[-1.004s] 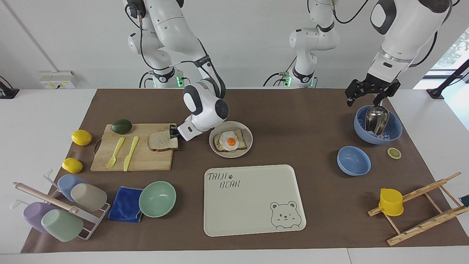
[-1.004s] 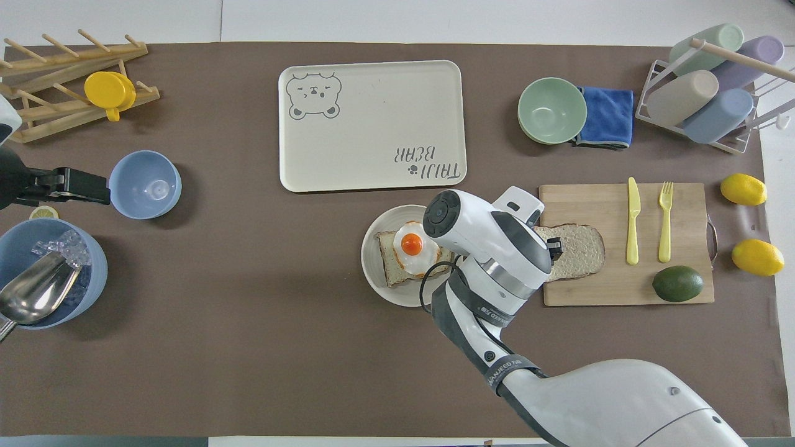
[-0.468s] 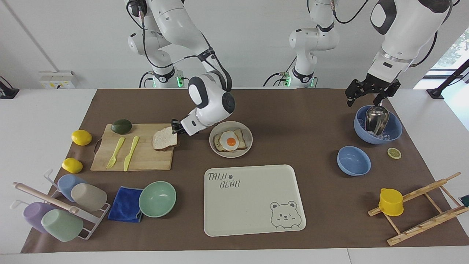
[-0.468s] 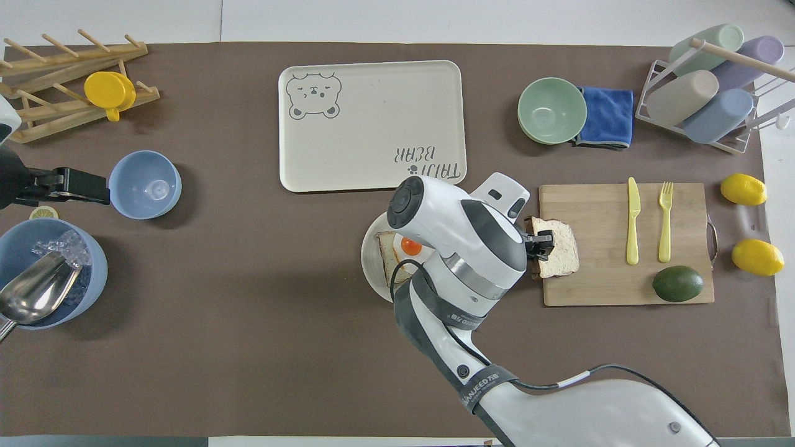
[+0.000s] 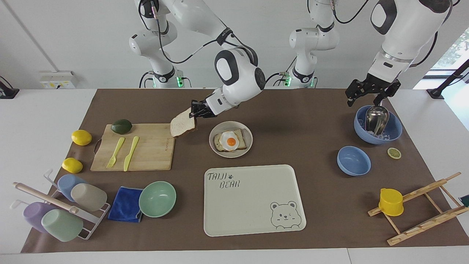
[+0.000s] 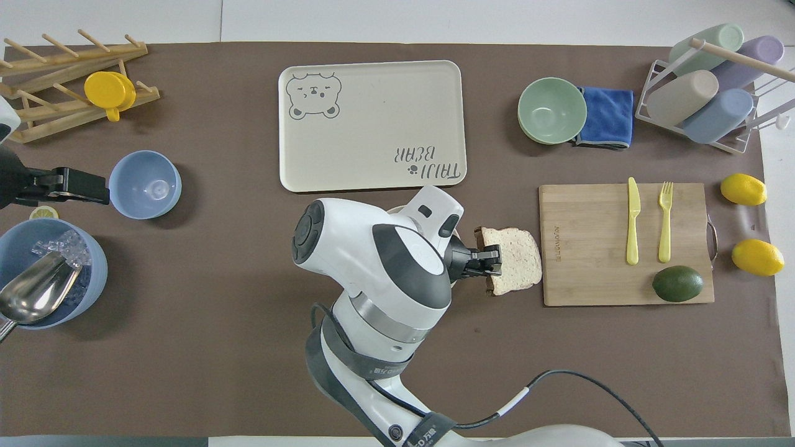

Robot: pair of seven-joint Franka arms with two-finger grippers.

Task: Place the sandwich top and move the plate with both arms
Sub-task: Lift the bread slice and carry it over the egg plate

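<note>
The right gripper (image 5: 196, 111) is clamped on the sandwich top (image 5: 182, 126), tilted in the air between the cutting board's (image 5: 146, 154) edge and the plate (image 5: 248, 146). The right arm is bent low. The left gripper (image 5: 368, 96), fingers apart, waits over the ice bowl (image 5: 395, 130).

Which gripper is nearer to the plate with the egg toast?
Right. The right gripper holds the sandwich top beside the plate; the left gripper hovers over the ice bowl.

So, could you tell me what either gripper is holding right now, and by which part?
The right gripper is shut on the sandwich top, pinching one crust edge, with the slice tilted in the air. The left gripper holds nothing, open above the bowl of ice.
</note>
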